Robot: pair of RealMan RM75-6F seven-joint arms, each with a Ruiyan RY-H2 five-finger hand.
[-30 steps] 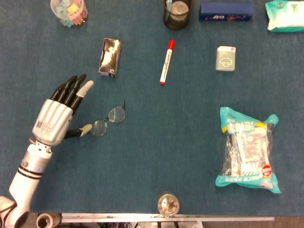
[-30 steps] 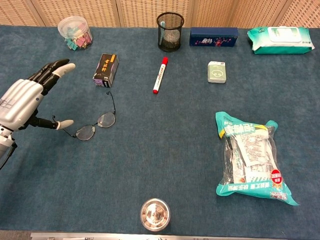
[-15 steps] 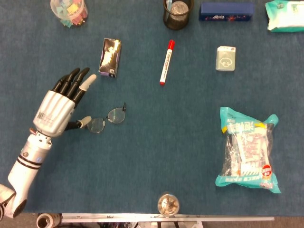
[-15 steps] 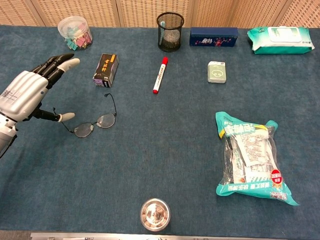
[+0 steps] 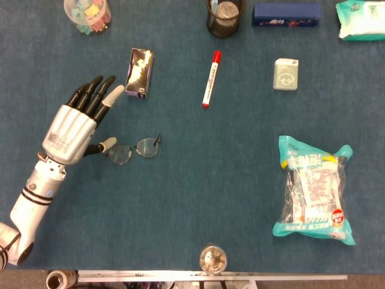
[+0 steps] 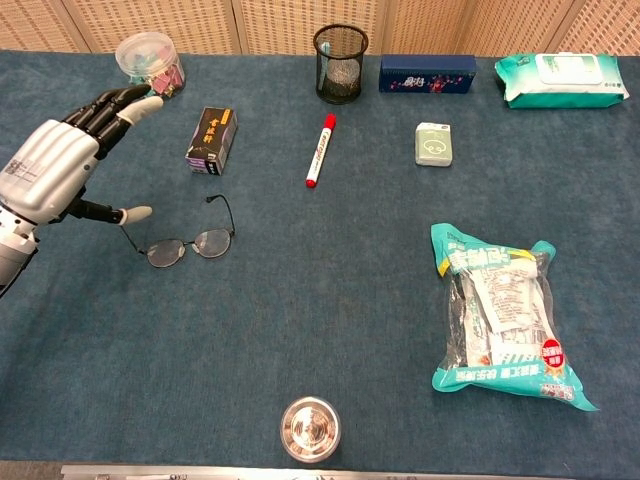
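On the blue desk (image 5: 198,180), near its left side, the thin wire-framed round glasses (image 5: 133,149) are laid flat. The silver left hand (image 5: 73,129) is held just beside them, its fingers (image 5: 96,99) spread wide and nothing grasped. The thin frame could be pushed away or bent if it is pinched badly. The small dark box (image 5: 139,73) nearby could be bumped.

Left hand (image 5: 71,129) looks like brushed silver metal with glossy black plastic fingers; glasses (image 5: 133,150) are thin wire, and the table (image 5: 198,180) is matt blue cloth.
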